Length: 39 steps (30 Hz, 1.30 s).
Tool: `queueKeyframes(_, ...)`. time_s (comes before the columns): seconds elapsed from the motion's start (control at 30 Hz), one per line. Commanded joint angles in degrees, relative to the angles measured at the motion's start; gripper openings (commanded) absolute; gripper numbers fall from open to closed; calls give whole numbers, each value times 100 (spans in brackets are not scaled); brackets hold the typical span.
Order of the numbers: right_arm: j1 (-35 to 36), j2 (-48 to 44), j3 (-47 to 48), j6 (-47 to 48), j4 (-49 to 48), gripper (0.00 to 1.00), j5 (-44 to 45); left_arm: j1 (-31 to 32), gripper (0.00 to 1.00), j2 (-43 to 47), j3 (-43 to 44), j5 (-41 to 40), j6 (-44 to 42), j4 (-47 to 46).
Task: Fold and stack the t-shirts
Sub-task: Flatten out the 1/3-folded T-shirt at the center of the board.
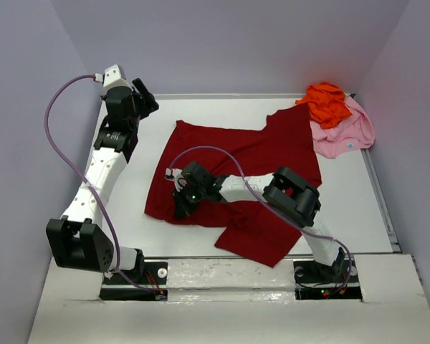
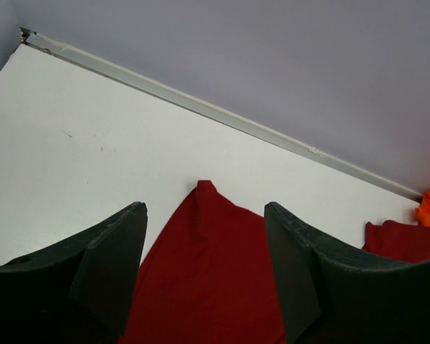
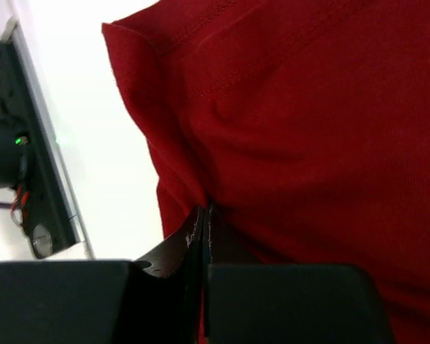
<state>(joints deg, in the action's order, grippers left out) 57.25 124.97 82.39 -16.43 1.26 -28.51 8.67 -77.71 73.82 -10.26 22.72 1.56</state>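
T-shirt (image 1: pixel 251 154), dark red, is lying across the worktop's (image 1: pixel 358 208) middle, right gripper (image 3: pixel 203 215) clenching its near-left hem, left gripper (image 2: pixel 204 211) hovering released near its far-left corner; orange t-shirt (image 1: pixel 326 102) and pink t-shirt (image 1: pixel 344 132) are sitting in far-right corner.

Robot lab test cell, not a home. White bench (image 1: pixel 358 193) boxed in by bare lilac-grey walls (image 1: pixel 236 43). A metal rail (image 2: pixel 222 115) runs along the seam ahead of my left gripper (image 2: pixel 204 215). Off to the side of my right gripper (image 3: pixel 203 215) are a black mounting plate (image 3: pixel 39 186) and a green status light (image 3: pixel 18 140). A purple cable (image 1: pixel 46 122) loops loose along my arm.
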Motion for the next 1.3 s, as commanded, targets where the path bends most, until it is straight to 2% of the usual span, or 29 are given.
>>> queueKeyframes(0.0,216,63,-294,-36,243,9,231,21,76,10,18,15,-75,-192)
queueKeyframes(0.03,216,28,-276,-45,243,31,249,12,76,10,18,15,-66,-200)
queueKeyframes(0.07,216,-16,-206,-54,243,41,293,21,76,10,27,24,-75,-200)
queueKeyframes(0.17,269,-139,-57,-45,305,57,557,12,76,37,18,-11,-83,-200)
queueKeyframes(0.23,269,-192,241,-10,489,62,706,21,76,54,18,-20,-75,-209)
queueKeyframes(0.53,269,142,1366,61,929,63,847,-32,76,116,27,-11,-75,-200)
queueKeyframes(1.03,374,862,2228,-54,1070,63,619,-172,76,90,18,261,48,-209)
queueKeyframes(1.27,374,1056,2334,-71,1070,60,592,-172,76,55,18,305,57,-218)
